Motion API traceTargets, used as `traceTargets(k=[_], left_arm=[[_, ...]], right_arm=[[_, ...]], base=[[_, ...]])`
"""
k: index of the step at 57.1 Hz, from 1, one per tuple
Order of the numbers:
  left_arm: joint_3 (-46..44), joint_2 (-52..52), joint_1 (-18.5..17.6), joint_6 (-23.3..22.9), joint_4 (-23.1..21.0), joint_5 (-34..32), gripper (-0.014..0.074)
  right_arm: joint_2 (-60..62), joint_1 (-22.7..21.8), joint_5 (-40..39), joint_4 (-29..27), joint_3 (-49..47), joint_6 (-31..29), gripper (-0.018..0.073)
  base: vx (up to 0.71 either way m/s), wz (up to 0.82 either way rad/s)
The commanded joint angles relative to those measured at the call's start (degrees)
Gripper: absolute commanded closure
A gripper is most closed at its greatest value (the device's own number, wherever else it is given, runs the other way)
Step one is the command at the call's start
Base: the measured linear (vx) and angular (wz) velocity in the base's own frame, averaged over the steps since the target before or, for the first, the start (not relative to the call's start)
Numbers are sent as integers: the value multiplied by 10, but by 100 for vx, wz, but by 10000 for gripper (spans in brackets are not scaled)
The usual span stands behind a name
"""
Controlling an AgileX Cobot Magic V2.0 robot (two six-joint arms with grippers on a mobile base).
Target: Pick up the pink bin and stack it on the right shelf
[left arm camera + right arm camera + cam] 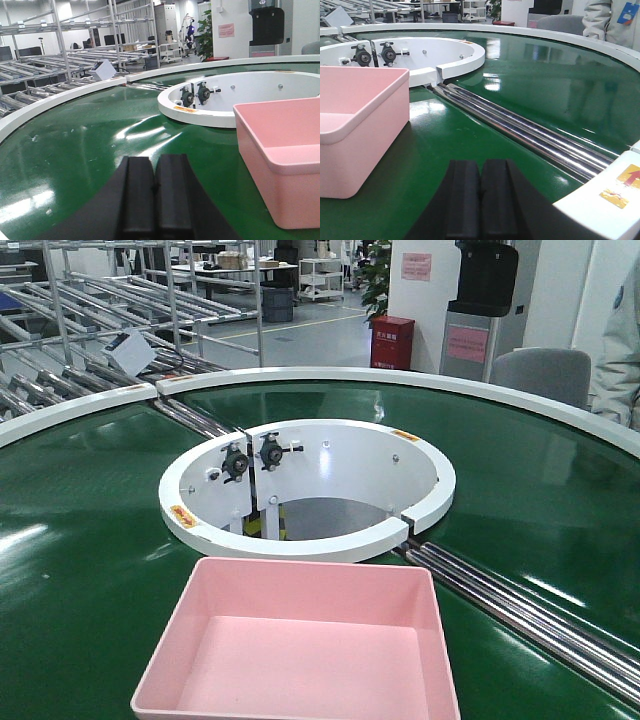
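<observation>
The pink bin (300,650) sits empty on the green conveyor belt at the near middle, in front of the white ring. It also shows at the right of the left wrist view (280,150) and at the left of the right wrist view (355,125). My left gripper (155,165) is shut and empty, low over the belt, left of the bin and apart from it. My right gripper (481,167) is shut and empty, low over the belt, right of the bin. The right shelf is out of view.
A white ring (310,490) with two black bearings surrounds the belt's central hole. Steel rollers (540,615) cross the belt at the right. A white rim (600,200) lies by my right gripper. Roller racks (90,310) stand at the far left; a person (612,20) stands far right.
</observation>
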State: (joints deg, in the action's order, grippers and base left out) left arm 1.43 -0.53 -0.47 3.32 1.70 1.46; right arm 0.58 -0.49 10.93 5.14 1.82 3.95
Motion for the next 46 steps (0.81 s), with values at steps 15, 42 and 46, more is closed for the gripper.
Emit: traceTargets(k=[15, 42, 46], left_arm=[[6, 12, 0, -5, 0, -48, 604], [6, 12, 0, -5, 0, -84, 604], [6, 12, 0, -5, 0, -99, 604]], right_arm=[[2, -2, -47, 5, 0, -6, 571], [2, -2, -56, 5, 0, -6, 571], [2, -2, -56, 5, 0, -6, 571]], base=[[0, 0], [0, 0], [0, 0]])
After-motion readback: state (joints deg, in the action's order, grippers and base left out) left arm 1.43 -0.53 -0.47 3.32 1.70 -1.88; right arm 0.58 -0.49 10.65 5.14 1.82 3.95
